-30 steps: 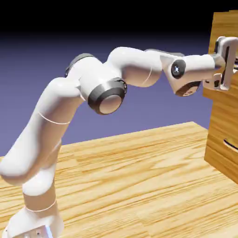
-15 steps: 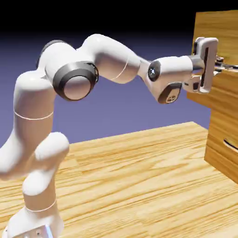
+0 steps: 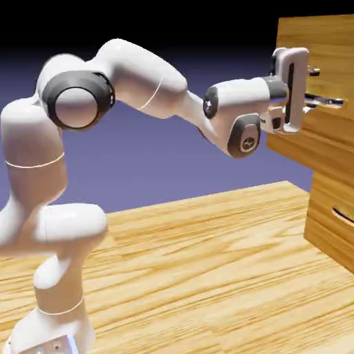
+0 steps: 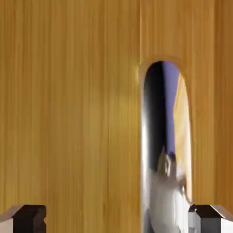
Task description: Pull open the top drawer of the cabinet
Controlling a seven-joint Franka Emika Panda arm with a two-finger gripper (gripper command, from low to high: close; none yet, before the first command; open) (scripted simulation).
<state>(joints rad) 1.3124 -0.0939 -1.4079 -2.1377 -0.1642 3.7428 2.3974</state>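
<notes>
Top drawer (image 3: 314, 142) proud of cabinet (image 3: 339, 228), above wood-grain tabletop (image 3: 207, 269), seemingly.

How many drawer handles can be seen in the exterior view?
2: a silvery bar handle on the pulled-out top drawer, beside the gripper, and a dark curved handle lower on the cabinet. Others may lie outside the picture.

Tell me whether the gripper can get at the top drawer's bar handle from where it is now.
Probably yes. The gripper sits right at the top drawer front, jaws open, and in the hand view the silvery handle runs between the fingertips, nearer one of them, with nothing in between.
</notes>
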